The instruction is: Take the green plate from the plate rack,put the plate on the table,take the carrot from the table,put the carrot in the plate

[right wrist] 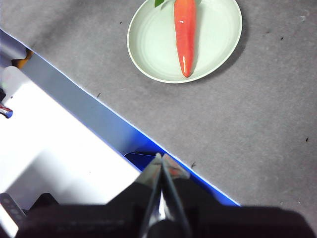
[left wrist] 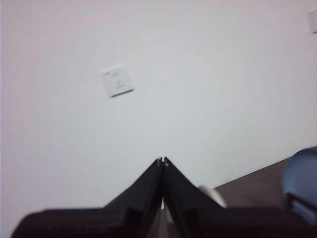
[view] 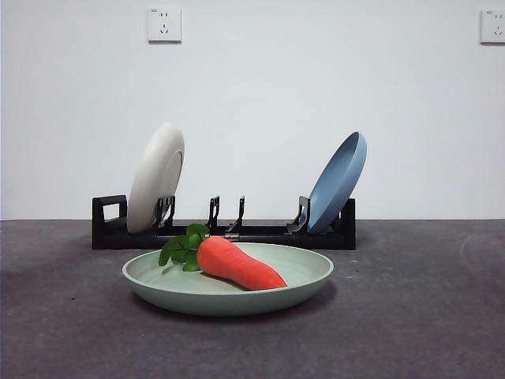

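You see the carrot (view: 237, 264), smooth orange-red with a leafy green top, lying inside the green plate (view: 304, 278), a shallow pale mint dish flat on the table (view: 410, 316) just in front of the plate rack (view: 260, 234). A cream-white plate (view: 155, 178) and a blue plate (view: 338, 181) lean in the rack. Your left gripper (left wrist: 162, 161) and right gripper (right wrist: 160, 157) both have jaws pressed together, holding nothing, away from the plate.

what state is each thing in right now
green plate: flat on the table, holding the carrot
carrot: lying in the plate
white plate: upright in the rack
blue plate: leaning in the rack
plate rack: middle slots empty
left claw: shut
right claw: shut
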